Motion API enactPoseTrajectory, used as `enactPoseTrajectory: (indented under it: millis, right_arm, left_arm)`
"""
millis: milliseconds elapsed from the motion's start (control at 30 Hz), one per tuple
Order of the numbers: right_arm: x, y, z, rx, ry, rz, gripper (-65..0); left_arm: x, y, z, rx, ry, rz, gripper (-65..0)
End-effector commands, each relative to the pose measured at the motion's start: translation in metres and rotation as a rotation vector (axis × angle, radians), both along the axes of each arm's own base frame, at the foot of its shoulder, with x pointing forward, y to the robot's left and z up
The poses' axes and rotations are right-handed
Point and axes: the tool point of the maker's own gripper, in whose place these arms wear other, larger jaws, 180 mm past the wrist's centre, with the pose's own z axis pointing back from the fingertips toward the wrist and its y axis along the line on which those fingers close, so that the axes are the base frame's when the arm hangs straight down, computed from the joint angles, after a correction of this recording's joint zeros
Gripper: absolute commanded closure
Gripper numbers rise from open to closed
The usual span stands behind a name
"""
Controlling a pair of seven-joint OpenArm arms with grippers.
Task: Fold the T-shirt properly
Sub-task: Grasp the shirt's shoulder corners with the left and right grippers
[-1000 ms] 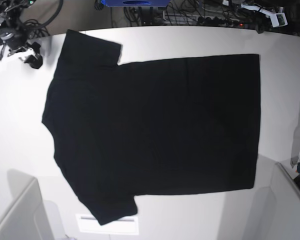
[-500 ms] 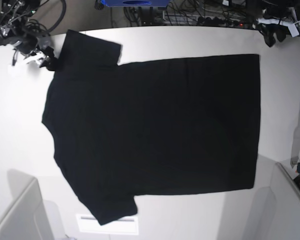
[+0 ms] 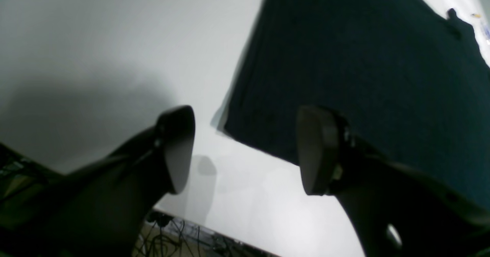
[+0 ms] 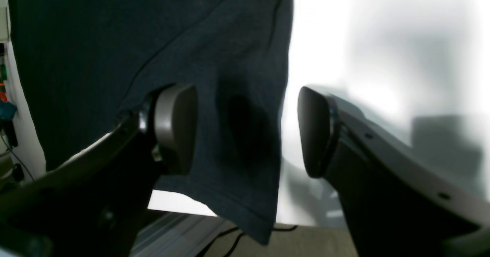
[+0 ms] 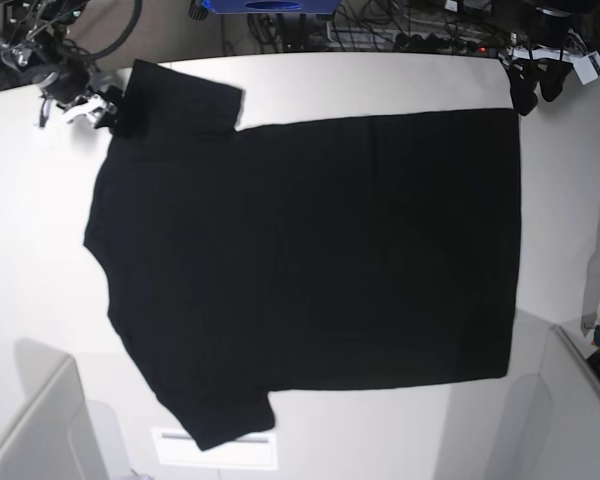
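Both pincers, left (image 3: pixel 245 149) and right (image 4: pixel 247 130), gape over the flat T-shirt (image 5: pixel 310 270).

White table (image 5: pixel 380 80), tangled cables (image 5: pixel 400 30) behind

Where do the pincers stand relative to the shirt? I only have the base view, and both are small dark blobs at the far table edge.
Observer: The right pincer is open and straddles the sleeve edge, with one finger over cloth and the other over bare table.
Operator: Touching the cloth?
Observer: Cannot tell. Nothing is pinched yet.
Operator: And the left?
Observer: The left pincer is open too. The shirt's hem corner shows between its fingers, lying flat.
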Motion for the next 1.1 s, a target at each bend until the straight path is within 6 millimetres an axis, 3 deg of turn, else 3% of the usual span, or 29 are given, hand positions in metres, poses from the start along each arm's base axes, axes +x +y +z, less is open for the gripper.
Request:
enactPoseTrajectory:
  millis: [0,300,533,567,833,1067]
  right_arm:
    - [-0.012,0.003,-0.008,-0.014,0.057,0.033,-38.1]
    - [-0.013,0.012,-0.010,0.003,0.058,0.039,-36.0]
    - [-0.012,0.015,-0.011,0.010,0.060,0.048,-2.0]
    - [-0.013,0.015,-0.012,0.014,0.067,0.047,0.0]
    - [-0.025,0.012,-0.032,0.054,0.134,0.023,0.0]
    - [-0.024,0.011,-0.030,0.051,0.128,0.027,0.0]
  left_arm:
    - [0.000,0.004,0.006,0.014,-0.018,0.001,-40.2]
    - [-0.006,0.010,-0.009,0.015,0.012,0.022,-39.8]
    - [0.002,0.000,-0.023,-0.041,0.080,-0.019,-39.8]
    - [0.005,-0.004,-0.027,-0.057,0.090,-0.026,-39.8]
    - [0.022,-0.020,-0.036,-0.124,0.071,-0.006,-39.8]
    - [0.004,0.002,-0.050,-0.140,0.108,0.100,-39.7]
